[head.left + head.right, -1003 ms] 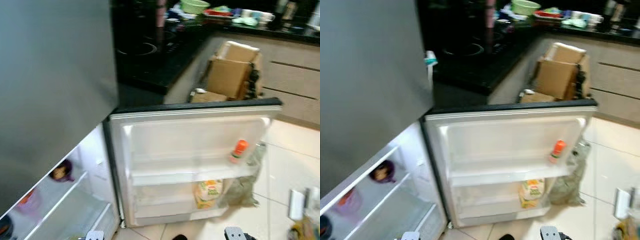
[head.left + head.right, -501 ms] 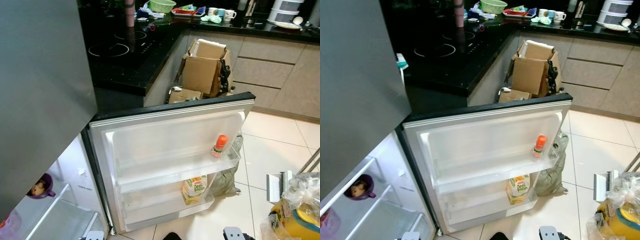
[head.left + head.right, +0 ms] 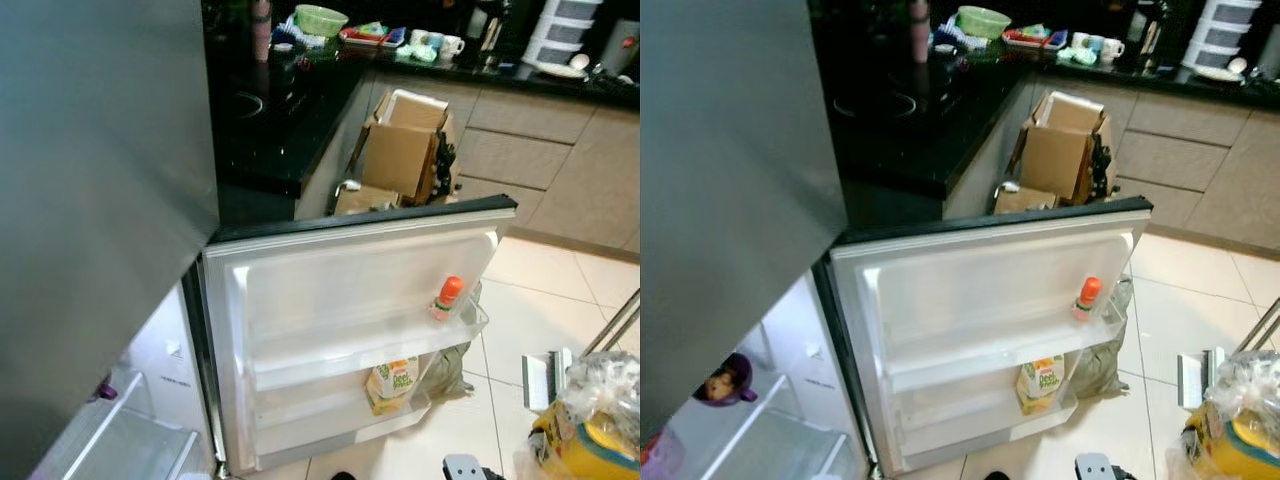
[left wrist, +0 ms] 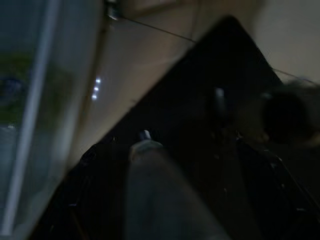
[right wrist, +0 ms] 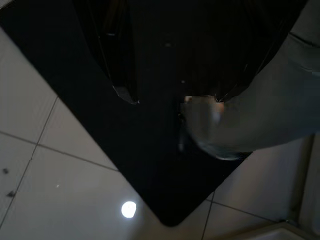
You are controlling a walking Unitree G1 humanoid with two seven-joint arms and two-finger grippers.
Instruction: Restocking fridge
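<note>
The fridge door (image 3: 360, 330) stands open, a bottle (image 3: 448, 297) on its upper shelf and a carton (image 3: 391, 384) below. I cannot tell either tool's grip.

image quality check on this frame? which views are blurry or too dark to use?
Left eye view: soft motion blur, but fridge door, orange-capped bottle and juice carton stay readable. Right eye view: sharper, even light. Left wrist view: dark, smeared, little legible. Right wrist view: very dark, floor tile carrying one lamp glare spot.
</note>
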